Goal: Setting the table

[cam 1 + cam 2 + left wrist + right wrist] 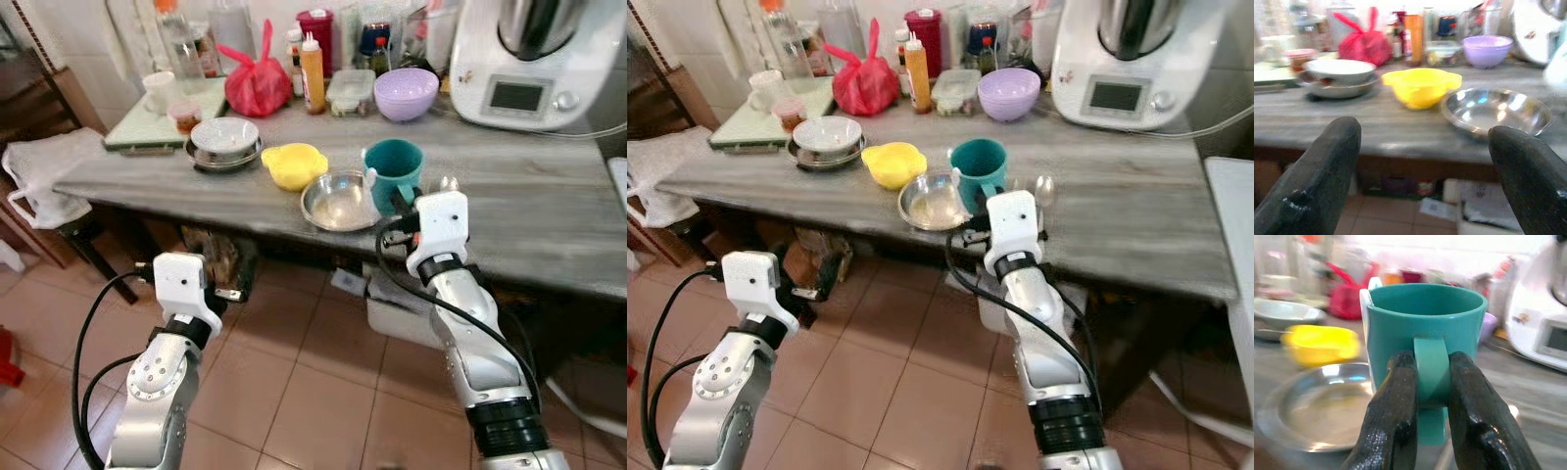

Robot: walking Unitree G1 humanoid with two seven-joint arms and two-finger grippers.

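Observation:
A teal mug (393,168) is held upright above the grey counter (509,211), near its front edge. My right gripper (1431,382) is shut on the teal mug's handle (1432,369), one black finger on each side. Just left of the mug lies a shallow steel bowl (338,201), and beyond that a yellow bowl (293,164). A white bowl sits in a steel dish (224,143) further left. My left gripper (1422,166) is open, held in front of the counter's front edge with nothing between its fingers (1317,181).
A lilac bowl (406,92), a red bag (257,80), bottles and jars line the back of the counter. A white kitchen machine (534,59) stands at the back right. A green tray with a cup (162,108) is at the back left. Tiled floor below.

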